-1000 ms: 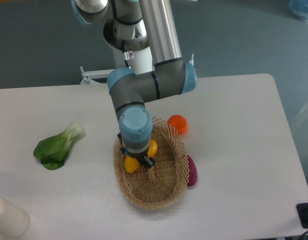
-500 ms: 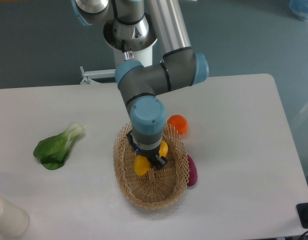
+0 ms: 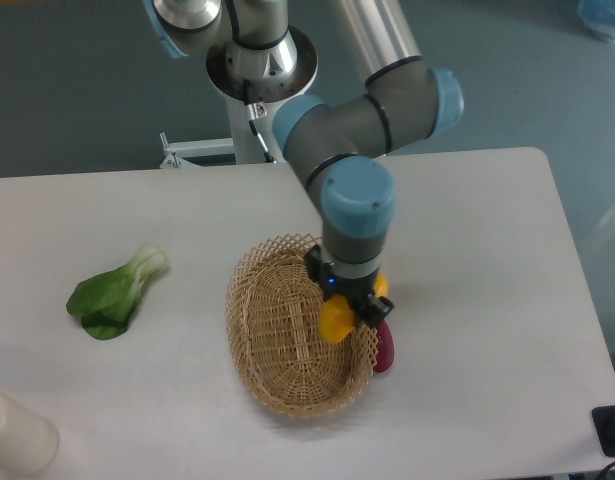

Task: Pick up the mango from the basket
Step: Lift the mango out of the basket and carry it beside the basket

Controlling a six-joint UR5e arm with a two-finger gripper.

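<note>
My gripper (image 3: 353, 308) holds the mango (image 3: 336, 318) over the basket (image 3: 277, 375) rim; a weak grip may drop it

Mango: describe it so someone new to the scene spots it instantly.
Find the big wicker basket at table centre, then its right rim. There the gripper holds the mango in its jaws: smooth yellow-orange oval, unlike the dark purple vegetable just beside it on the table.
</note>
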